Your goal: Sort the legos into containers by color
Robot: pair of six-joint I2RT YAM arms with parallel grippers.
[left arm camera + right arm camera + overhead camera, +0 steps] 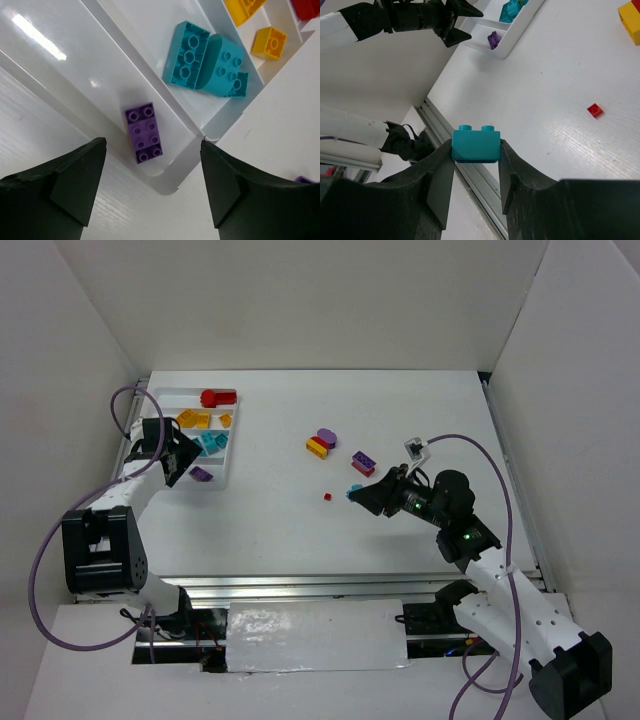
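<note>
Right gripper point(475, 150) fingers are clenched on a teal brick point(476, 145), a two-stud piece held studs up by its short ends. In the top view it sits near mid-bench, just right of a tiny red piece point(326, 497). Beyond it three loose pieces lie close together: a yellow-and-red brick point(317, 447), a rounded purple piece point(326, 436) just beside it, and a flat purple brick point(363, 462) a little apart.

At the far left stands the white tray point(172, 172). Its farthest compartment holds a red brick point(217, 397), the next holds yellow bricks point(270, 42), and the third holds three teal pieces point(187, 55) close together. The nearest holds one purple eight-stud brick point(144, 132) lying flat near the rounded corner. The left gripper point(152, 145) hangs above that corner, released, jaws spread wide and holding nothing.

Bare bench point(400, 410) stretches between the tray and the loose pieces. White walls point(80, 330) close in left, right and behind, and a metal rail point(300, 585) runs along the near edge.
</note>
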